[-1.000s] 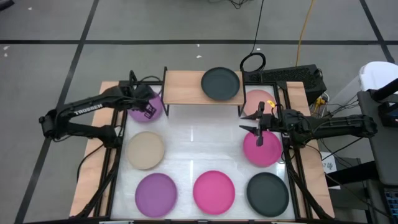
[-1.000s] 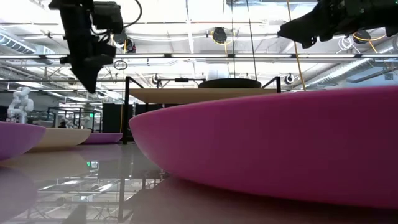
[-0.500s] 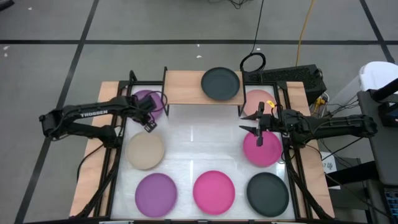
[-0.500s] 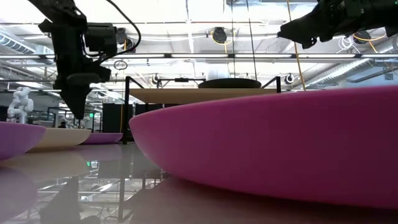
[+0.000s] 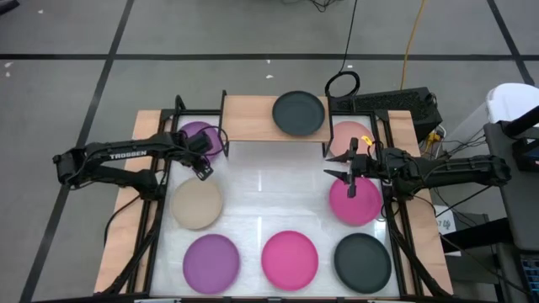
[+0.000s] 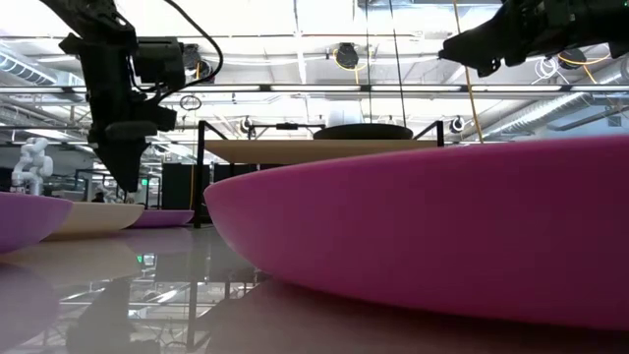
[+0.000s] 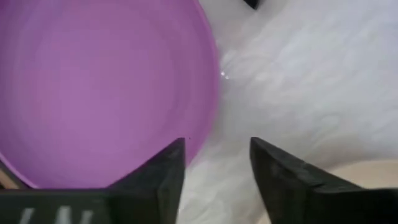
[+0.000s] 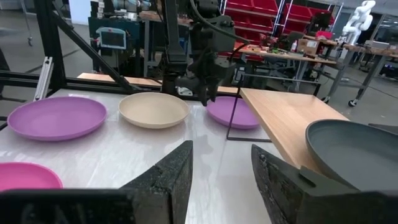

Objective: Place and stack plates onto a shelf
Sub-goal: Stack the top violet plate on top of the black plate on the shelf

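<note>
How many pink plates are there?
3: a magenta plate at the table's front middle, another magenta plate under the right gripper, and a pale pink plate beside the shelf.

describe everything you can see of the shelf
The shelf is a low rectangular stand with a light wooden top board on thin black metal legs, standing at the table's far edge. One dark grey plate lies flat on the board's right part; the rest of the board is bare. Neither gripper touches it.

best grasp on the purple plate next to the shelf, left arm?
Pinch the round matte purple plate at its thin raised rim on the open-table side, coming down from above. It lies flat, and the left gripper, open, already hangs over that edge; the wooden shelf crowds the other side.
</note>
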{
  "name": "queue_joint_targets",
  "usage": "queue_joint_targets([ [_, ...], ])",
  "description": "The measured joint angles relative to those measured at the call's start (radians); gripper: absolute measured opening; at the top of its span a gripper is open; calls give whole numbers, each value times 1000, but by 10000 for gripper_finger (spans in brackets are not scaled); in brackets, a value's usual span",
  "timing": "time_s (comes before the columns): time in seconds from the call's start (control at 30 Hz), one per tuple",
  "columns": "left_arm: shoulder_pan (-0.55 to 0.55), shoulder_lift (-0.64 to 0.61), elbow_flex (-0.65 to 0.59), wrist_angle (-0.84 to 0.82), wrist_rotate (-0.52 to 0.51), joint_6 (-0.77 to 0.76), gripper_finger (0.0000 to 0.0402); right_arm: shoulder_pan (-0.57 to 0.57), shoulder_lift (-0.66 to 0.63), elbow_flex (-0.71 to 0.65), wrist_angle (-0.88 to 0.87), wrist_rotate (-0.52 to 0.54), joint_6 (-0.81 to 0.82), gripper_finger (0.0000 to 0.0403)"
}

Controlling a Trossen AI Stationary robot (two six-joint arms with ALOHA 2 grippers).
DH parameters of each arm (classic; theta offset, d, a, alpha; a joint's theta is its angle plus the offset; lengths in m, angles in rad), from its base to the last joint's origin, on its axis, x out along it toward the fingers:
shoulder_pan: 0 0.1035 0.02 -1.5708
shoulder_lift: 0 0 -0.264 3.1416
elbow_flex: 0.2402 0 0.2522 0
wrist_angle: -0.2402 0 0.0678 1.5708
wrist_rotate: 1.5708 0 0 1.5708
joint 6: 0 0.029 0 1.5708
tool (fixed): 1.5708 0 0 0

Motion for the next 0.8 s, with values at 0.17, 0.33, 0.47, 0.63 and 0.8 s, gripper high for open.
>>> queue_joint_targets([
  [0.17,0,23,0,-5,-41,-15,222,0,0,0,-3,0,0,144],
  [0.33,0,103,0,-6,-49,-18,223,0,0,0,-4,0,0,144],
  [0.47,2,163,0,-8,-60,-25,223,0,0,0,-4,0,-3,144],
  [0.63,7,231,0,-8,-154,-69,223,0,0,0,-4,0,-3,144],
  [0.8,23,264,0,2,-181,-80,223,0,0,0,-6,0,-3,144],
])
